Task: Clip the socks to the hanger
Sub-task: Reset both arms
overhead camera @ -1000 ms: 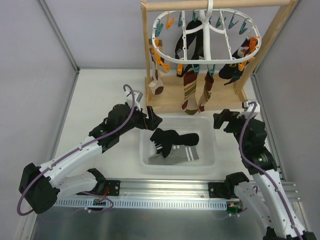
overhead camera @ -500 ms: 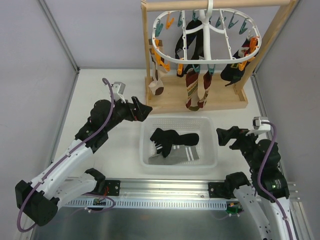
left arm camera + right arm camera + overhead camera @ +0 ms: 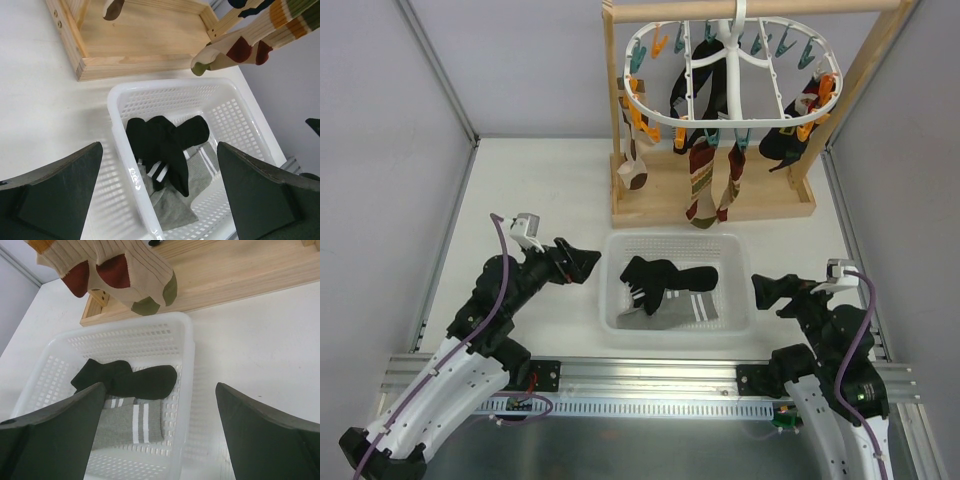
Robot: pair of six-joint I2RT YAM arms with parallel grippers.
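Observation:
The white oval hanger (image 3: 720, 123) hangs from the wooden stand with several socks clipped on it. Among them are two striped socks (image 3: 701, 185), whose toes (image 3: 235, 50) (image 3: 125, 275) reach down toward the stand's base. A black sock (image 3: 665, 275) (image 3: 160, 137) (image 3: 130, 380) lies on a grey striped sock (image 3: 672, 312) (image 3: 170, 205) (image 3: 125, 422) in the white basket (image 3: 677, 240). My left gripper (image 3: 582, 266) (image 3: 158, 145) hovers open just left of the basket, holding nothing. Just off the basket's right side my right gripper (image 3: 768, 293) (image 3: 160, 386) is open and empty too.
The wooden stand's base (image 3: 710, 208) (image 3: 140, 35) lies right behind the basket, and its posts rise on both sides of the hanger. Grey walls close off the table on the left, right and back. The arms' mounting rail (image 3: 650, 380) runs along the near edge.
Both arms have drawn back toward the near edge. The left gripper moved from the basket's far left corner to its left side. The right gripper moved back from near the stand to beside the basket.

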